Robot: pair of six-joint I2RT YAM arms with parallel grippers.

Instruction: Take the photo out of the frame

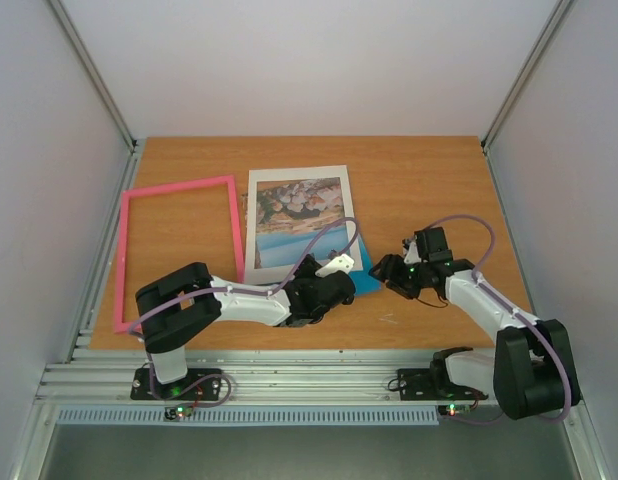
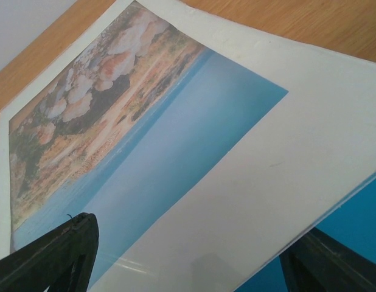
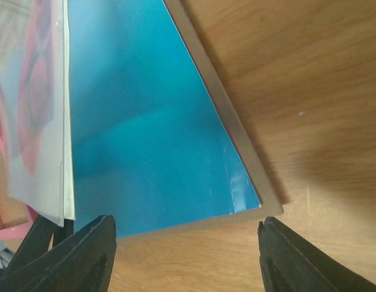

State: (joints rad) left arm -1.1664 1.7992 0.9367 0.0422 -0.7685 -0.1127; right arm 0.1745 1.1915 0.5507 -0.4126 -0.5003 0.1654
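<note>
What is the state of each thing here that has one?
frame: empty, flat on the table
photo: out of the frame, face up under the white mat
left gripper: open, one finger under the white mat's corner
right gripper: open, holding nothing

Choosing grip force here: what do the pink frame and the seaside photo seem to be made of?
The pink frame: likely plastic, judging by its even bright colour and thin bars; finish unclear. The photo: seemingly glossy printed paper, with a pale sheen across the blue sea.
</note>
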